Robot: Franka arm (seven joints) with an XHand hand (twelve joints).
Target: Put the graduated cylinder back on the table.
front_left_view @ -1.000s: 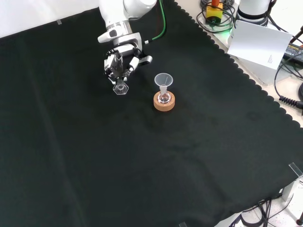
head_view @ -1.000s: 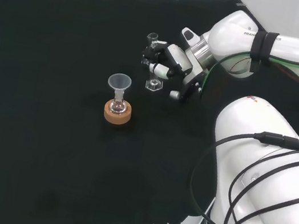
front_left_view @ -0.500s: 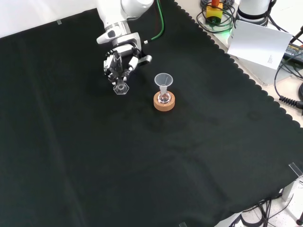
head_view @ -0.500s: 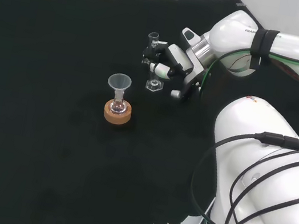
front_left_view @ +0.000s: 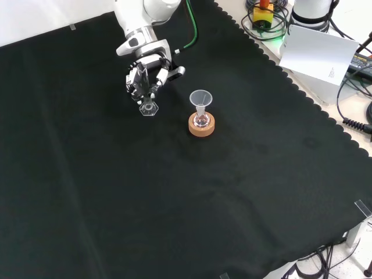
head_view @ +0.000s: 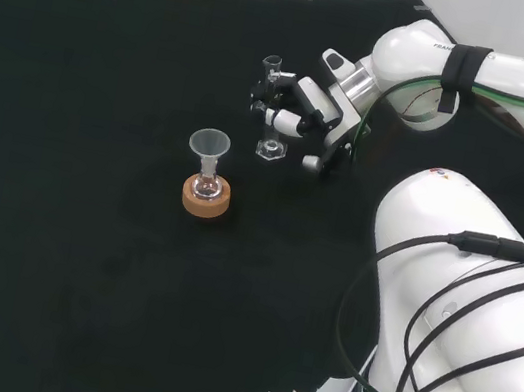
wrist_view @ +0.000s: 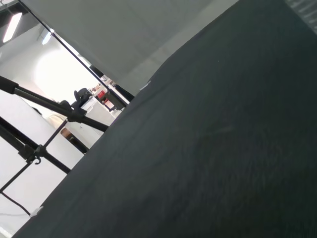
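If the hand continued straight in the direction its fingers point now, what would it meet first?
Most likely the graduated cylinder, standing directly at the fingers of the hand. Beyond it, the way looks free over the black cloth, though depth is hard to judge.

The arm [head_view: 468,293] is built of rounded glossy white links, strapped with black bands and cables plus a green one, and ended by a black-and-white hand [head_view: 302,112].
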